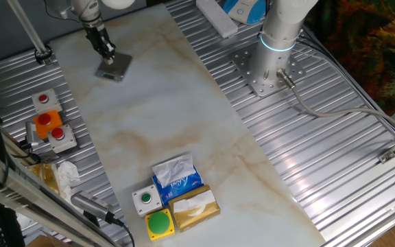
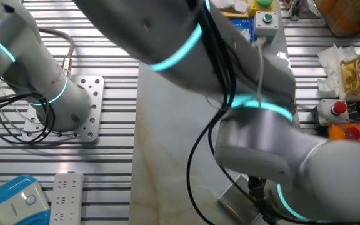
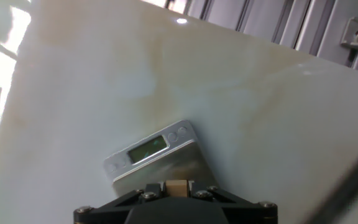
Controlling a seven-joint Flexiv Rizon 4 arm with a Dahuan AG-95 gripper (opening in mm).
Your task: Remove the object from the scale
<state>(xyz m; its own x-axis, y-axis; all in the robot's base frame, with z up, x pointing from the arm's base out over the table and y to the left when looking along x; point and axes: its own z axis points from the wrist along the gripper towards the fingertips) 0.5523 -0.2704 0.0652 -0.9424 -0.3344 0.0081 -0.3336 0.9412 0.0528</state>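
Observation:
The scale (image 1: 114, 68) is a small flat grey plate at the far left of the marble table. In the hand view the scale (image 3: 157, 158) shows its dull silver top and a small display strip on its far edge. The object (image 3: 177, 184) is a tiny tan-brown nugget and sits squeezed between my two black fingers, over the near edge of the plate. My gripper (image 3: 177, 188) is shut on it. In one fixed view my gripper (image 1: 107, 55) stands upright right over the scale. I cannot tell whether the object still touches the plate. The other fixed view is mostly filled by my arm.
Red and orange button boxes (image 1: 52, 123) stand at the left edge. A white box with a green button (image 1: 146, 199), a yellow box with a green button (image 1: 160, 224), a blue tissue pack (image 1: 177, 180) and a yellow-brown tissue box (image 1: 196, 208) stand at the front. The arm's base (image 1: 269, 68) is at the back right.

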